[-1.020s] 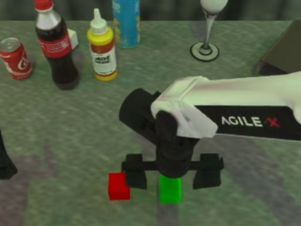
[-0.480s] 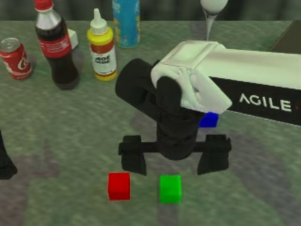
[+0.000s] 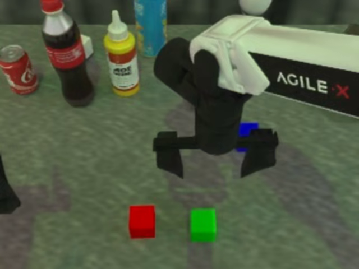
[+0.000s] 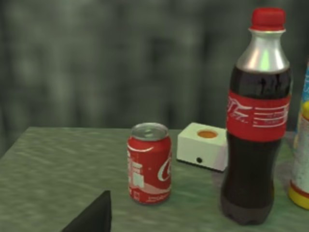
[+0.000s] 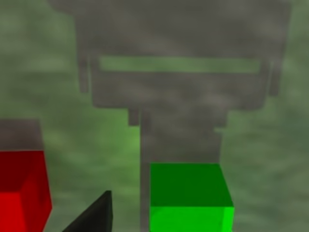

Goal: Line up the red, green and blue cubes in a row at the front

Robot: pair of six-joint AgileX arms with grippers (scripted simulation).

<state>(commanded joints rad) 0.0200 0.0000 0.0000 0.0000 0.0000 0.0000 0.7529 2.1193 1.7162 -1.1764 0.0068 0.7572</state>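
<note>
The red cube and the green cube sit side by side near the table's front edge with a small gap between them. The blue cube lies farther back, partly hidden behind my right gripper. That gripper hangs open and holds nothing, above the table behind the green cube. In the right wrist view the red cube and green cube lie below, with one dark fingertip between them. My left gripper is parked at the table's left edge.
Along the back stand a red soda can, a cola bottle, a yellow bottle, a blue can and a small white box. A dark box corner sits at the back right.
My right gripper has risen off the green cube and drawn back across the table, still open. The green cube stays beside the red one. The blue cube has come into view.
</note>
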